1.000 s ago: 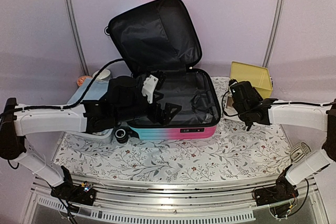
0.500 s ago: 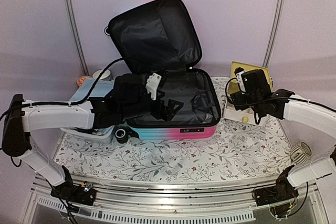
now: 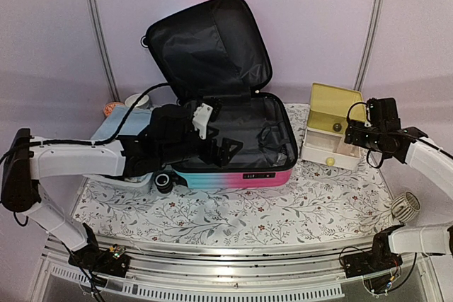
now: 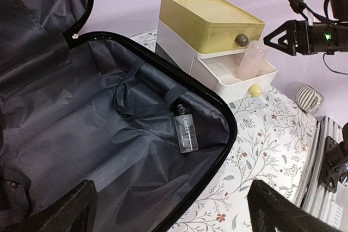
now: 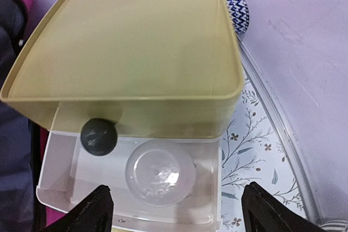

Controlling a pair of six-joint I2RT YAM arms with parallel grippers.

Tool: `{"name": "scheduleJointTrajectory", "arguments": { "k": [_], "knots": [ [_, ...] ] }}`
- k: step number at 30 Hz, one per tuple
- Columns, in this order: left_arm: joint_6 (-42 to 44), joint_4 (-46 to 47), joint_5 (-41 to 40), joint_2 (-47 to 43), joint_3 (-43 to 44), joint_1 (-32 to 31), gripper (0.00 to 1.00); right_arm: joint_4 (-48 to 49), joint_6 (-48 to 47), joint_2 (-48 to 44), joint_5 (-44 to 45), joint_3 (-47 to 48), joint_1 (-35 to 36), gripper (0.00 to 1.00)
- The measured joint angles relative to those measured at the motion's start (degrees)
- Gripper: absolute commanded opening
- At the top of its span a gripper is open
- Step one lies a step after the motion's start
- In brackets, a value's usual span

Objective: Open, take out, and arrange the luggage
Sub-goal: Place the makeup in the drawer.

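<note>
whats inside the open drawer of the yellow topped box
One clear plastic container sits in the open drawer. The drawer's back, under the yellow top, is covered.

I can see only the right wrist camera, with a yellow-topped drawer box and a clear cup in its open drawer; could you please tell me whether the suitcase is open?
Observer: Yes, the pink-to-turquoise hard-shell suitcase lies open, its black-lined lid standing up at the back.
Operator: Thank you. Is anything left inside?
Observer: The visible black lining holds only loose straps and a small tag; the near-left corner is hidden.
Operator: Where is the left end effector?
Observer: It hangs open and empty over the suitcase's near-left edge.
</note>
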Motion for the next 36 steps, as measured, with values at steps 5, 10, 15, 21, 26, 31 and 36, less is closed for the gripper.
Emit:
{"name": "scheduleJointTrajectory", "arguments": {
  "k": [5, 10, 15, 21, 26, 31, 36],
  "knots": [
    [0.02, -0.28, 0.61, -0.98, -0.09, 0.09, 0.98, 1.90, 1.03, -0.28, -8.00, 0.22, -6.36, 0.85],
    [0.04, 0.26, 0.79, -2.82, -0.98, 0.11, 0.98, 4.02, 1.01, 4.33, -12.90, 0.94, -7.08, 0.81],
    [0.02, 0.55, 0.98, -2.91, -1.51, 0.22, 0.98, 5.51, 1.66, 7.45, -12.33, 1.22, -7.39, 0.78],
    [0.07, 0.72, 0.96, -2.91, -1.95, 0.33, 0.98, 5.49, 1.64, 9.44, -10.29, 1.22, -7.48, 0.70],
    [0.09, 0.68, 0.94, -2.91, -1.99, 0.35, 0.98, 6.82, 1.95, 10.75, -9.42, 1.22, -7.54, 0.52],
    [0.11, 0.61, 0.94, -2.91, -1.99, 0.37, 0.98, 8.24, 3.37, 10.45, -9.94, 1.22, -7.54, 0.35],
    [0.13, 0.68, 0.92, -3.65, -2.95, 0.44, 0.98, 11.41, 8.07, 5.11, -14.95, -0.81, -7.87, 0.30]
  ]
}}
